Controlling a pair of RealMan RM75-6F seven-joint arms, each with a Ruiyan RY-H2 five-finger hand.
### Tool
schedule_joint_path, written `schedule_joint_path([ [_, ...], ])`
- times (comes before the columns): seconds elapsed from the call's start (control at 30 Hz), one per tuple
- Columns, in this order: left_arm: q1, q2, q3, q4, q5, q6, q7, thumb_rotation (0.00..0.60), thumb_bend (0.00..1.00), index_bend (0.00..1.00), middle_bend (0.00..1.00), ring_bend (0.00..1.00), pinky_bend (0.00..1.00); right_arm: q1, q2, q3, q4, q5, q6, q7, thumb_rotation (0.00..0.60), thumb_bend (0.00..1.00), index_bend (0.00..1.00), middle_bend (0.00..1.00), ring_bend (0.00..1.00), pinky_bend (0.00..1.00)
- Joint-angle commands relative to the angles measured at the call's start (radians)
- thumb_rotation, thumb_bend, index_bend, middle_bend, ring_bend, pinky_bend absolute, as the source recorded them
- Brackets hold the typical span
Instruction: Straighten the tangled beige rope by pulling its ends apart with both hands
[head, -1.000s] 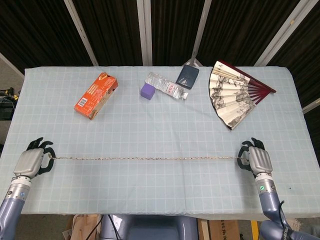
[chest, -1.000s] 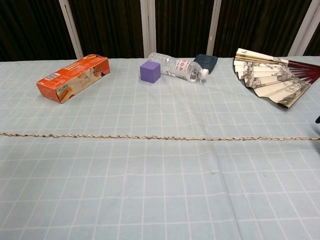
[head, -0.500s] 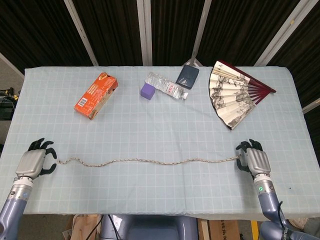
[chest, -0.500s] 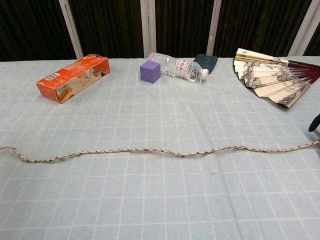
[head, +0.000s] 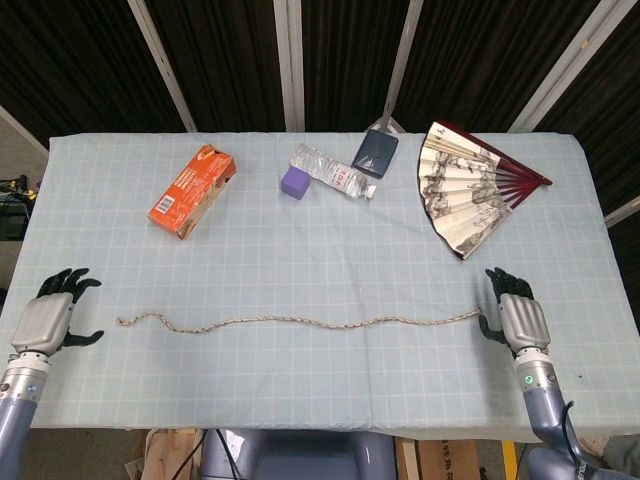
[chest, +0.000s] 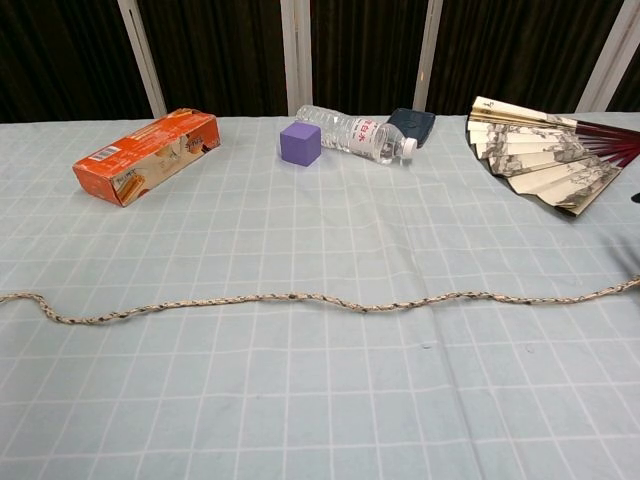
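The beige rope (head: 300, 322) lies slack in a long, slightly wavy line across the near part of the table; in the chest view the rope (chest: 300, 298) spans nearly the whole width. My left hand (head: 45, 322) is at the table's left edge with fingers spread, well clear of the rope's left end (head: 120, 321). My right hand (head: 518, 320) is at the right with fingers spread, just beside the rope's right end (head: 476, 314), holding nothing. Neither hand shows clearly in the chest view.
Along the far side lie an orange box (head: 192, 190), a purple cube (head: 295, 181), a plastic bottle (head: 335, 174), a dark pouch (head: 375, 150) and an open paper fan (head: 470, 188). The checked cloth (head: 320, 250) covers the table.
Both hands have let go of the rope and opened. The left hand drew back to the left, away from the rope's end. The taut rope went slack and wavy.
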Motion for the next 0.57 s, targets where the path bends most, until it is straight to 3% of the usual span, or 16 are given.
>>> schedule_joint_path([
  [0.03,0.035,0.043,-0.012,-0.054,0.038,0.061,-0.06,0.6,0.19,0.16,0.03,0.0,0.0,-0.024,0.044,0.004,-0.055,-0.03,0.038,0.027,0.6,0.42,0.0,0.0,0.0,0.0],
  [0.3,0.151,0.102,0.029,-0.095,0.211,0.274,-0.157,0.6,0.18,0.1,0.0,0.0,0.0,-0.116,0.165,-0.053,-0.183,-0.195,0.169,0.087,0.6,0.4,0.0,0.0,0.0,0.0],
  [0.57,0.248,0.093,0.1,-0.016,0.375,0.441,-0.135,0.6,0.18,0.08,0.0,0.0,0.0,-0.223,0.232,-0.151,-0.221,-0.382,0.319,0.106,0.6,0.4,0.0,0.0,0.0,0.0],
])
